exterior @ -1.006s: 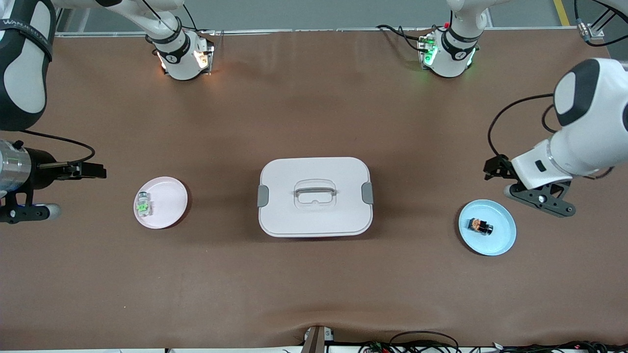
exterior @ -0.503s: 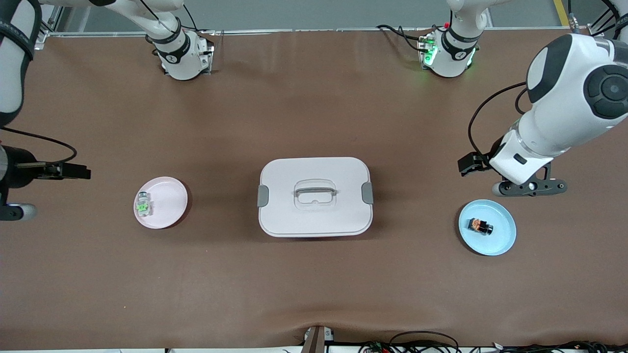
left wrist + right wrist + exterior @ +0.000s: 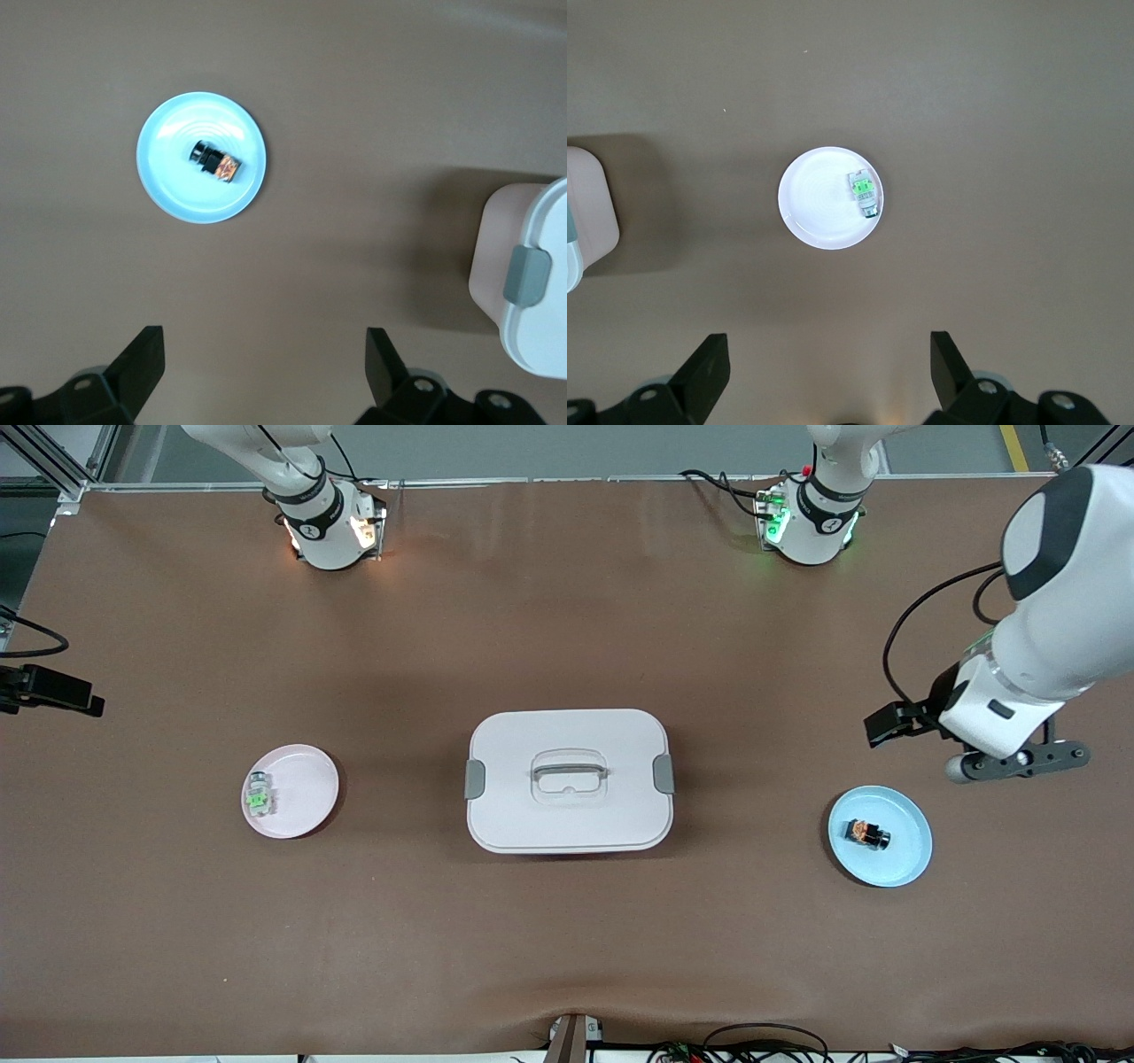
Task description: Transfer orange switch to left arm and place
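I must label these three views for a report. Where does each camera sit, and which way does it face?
Front view: high across the table, facing both arm bases; shows box and left pincer.
Left wrist view: looks down between open left pincer fingers at the orange switch on the blue plate.
Right wrist view: looks down past open right pincer at the pink plate.
Both wrist views share the box's edge.

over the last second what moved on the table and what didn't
Both arms moved, nothing was grasped. The right gripper drew back toward the right arm's end of the table, almost out of the front view. The left gripper swung about near the blue plate and is now higher above the table, open. The orange switch, pink plate with the green-marked component, and box stayed put.
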`<state>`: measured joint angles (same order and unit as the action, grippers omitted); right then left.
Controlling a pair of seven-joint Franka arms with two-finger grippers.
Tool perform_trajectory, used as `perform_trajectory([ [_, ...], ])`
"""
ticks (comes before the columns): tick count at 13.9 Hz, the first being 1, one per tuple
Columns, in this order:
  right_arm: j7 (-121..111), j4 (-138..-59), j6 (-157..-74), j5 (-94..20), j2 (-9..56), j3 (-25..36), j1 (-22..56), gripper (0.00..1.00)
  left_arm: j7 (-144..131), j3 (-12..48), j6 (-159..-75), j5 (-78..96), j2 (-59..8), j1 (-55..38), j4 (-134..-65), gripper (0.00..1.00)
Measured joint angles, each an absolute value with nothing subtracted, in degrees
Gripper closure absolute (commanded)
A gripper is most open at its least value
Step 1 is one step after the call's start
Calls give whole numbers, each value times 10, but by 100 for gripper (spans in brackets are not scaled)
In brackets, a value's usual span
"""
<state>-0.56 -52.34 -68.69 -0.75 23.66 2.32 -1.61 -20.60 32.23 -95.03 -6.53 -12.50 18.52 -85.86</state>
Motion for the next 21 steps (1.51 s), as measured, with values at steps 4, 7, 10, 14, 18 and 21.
perform_trajectory([
  [4,-6,-524,-694,-8,234,23,-26,0,-199,321,-912,-65,-117,204,-823,0],
  [7,-6,-524,-694,-8,227,23,-26,0,-180,259,-879,-65,-88,145,-825,0],
  [10,-6,-525,-693,-8,226,23,-27,0,-152,151,-871,-35,-43,53,-856,0],
  [14,-6,-550,-695,-8,214,23,-28,0,-79,71,-892,-21,21,12,-925,0],
  [18,-6,-637,-745,-8,164,23,-28,0,-56,27,-910,-7,65,-18,-982,0],
  [21,-6,-721,-789,-8,113,23,-28,0,-56,28,-910,-5,68,-23,-984,0],
])
